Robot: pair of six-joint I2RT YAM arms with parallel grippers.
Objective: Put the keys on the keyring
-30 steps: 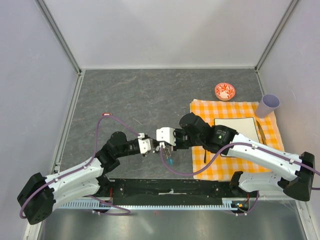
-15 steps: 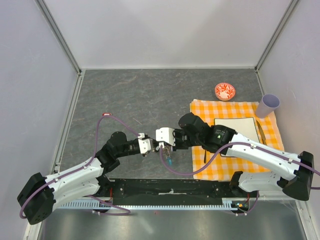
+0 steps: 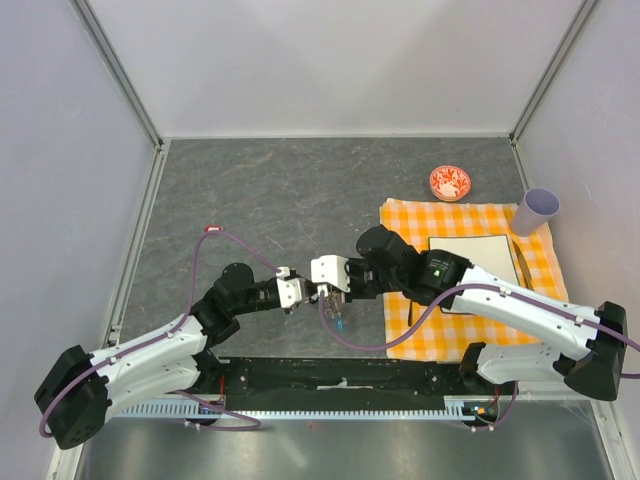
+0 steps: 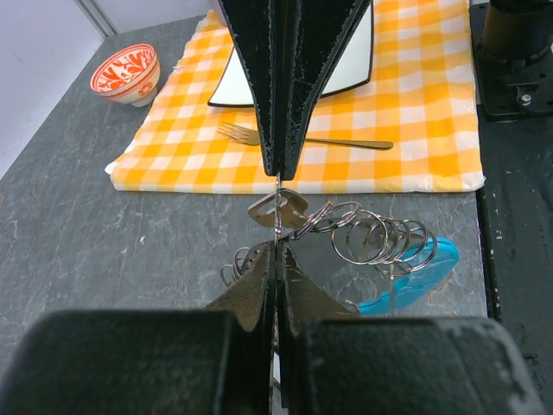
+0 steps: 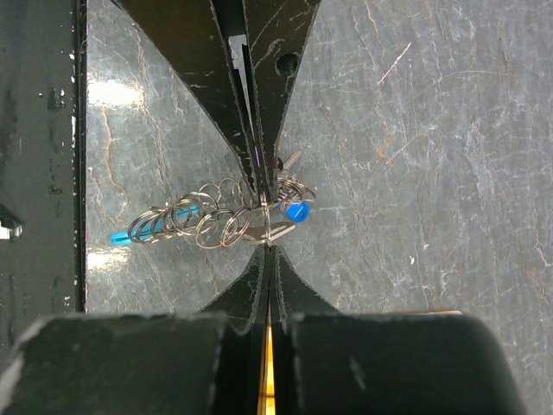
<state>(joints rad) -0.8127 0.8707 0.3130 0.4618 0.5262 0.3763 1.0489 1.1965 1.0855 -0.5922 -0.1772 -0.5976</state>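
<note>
Since the left gripper (image 4: 276, 251) and right gripper (image 4: 278, 169) both pinch shut on one loop of the keyring (image 4: 380, 242), well above the table (image 4: 104, 242) beside the checked cloth (image 4: 415, 104), I'd hold it taut so the keys (image 5: 296, 211) thread cleanly.

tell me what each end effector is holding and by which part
Both are shut on the keyring: the left end effector and right end effector pinch a thin ring at its key end, tip to tip.
</note>
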